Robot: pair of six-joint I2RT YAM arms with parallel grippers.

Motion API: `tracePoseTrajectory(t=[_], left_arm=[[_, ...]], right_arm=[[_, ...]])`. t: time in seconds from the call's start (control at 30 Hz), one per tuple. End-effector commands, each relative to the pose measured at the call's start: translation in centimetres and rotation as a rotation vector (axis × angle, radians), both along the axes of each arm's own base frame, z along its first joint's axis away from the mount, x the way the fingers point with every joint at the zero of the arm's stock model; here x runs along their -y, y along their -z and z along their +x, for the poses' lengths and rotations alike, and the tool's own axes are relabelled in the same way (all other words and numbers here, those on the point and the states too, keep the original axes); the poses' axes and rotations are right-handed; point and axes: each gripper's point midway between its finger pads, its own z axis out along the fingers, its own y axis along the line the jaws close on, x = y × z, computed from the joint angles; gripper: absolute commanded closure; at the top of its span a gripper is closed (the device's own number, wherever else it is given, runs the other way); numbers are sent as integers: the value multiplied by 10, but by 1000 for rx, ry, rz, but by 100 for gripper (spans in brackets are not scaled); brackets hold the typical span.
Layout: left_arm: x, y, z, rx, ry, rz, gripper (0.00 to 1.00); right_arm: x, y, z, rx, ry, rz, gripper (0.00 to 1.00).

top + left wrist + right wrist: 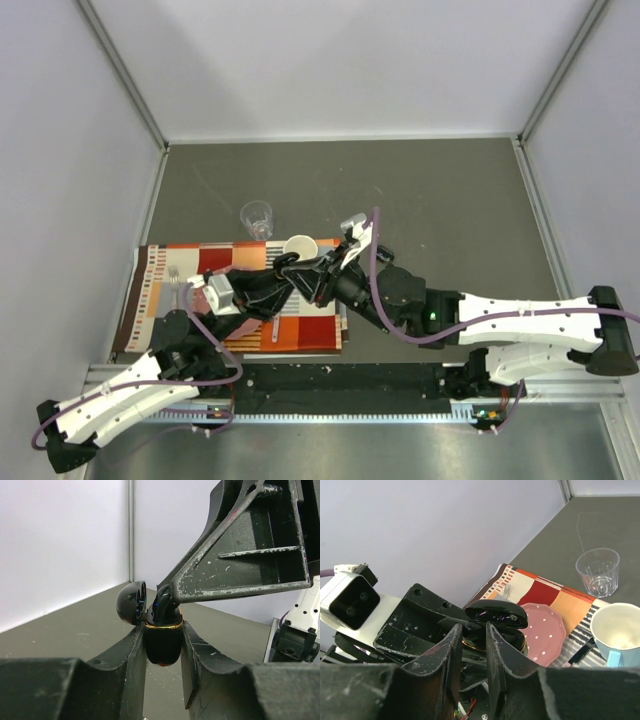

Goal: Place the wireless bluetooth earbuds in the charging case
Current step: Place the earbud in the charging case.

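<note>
Plainly, black earbud (164, 607) atop gold-rimmed charging case (162, 649) in left gripper (163, 632).

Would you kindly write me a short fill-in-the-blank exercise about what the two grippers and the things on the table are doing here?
1. The left gripper is shut on the charging case, whose lid stands ___.
2. The right gripper holds a black ___ at the case's mouth.
3. On the cloth, a ___ plate lies beside the white mug.
Missing words: open; earbud; pink.
</note>
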Motion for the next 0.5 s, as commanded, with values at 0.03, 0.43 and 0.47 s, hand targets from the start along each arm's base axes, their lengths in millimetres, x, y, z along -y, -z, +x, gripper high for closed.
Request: tracePoseTrajectory(t=[0.03,0.43,0.47], left_arm=[[-9,-28,-7,56,7,-89,100],[-7,-26,-7,58,10,-77,100],[-6,-25,-7,58,13,-72,100]], right_arm=[[11,-18,5,-4,48,41,77],[1,-13,3,-2,27,-13,77],[1,-13,4,-2,30,-20,77]])
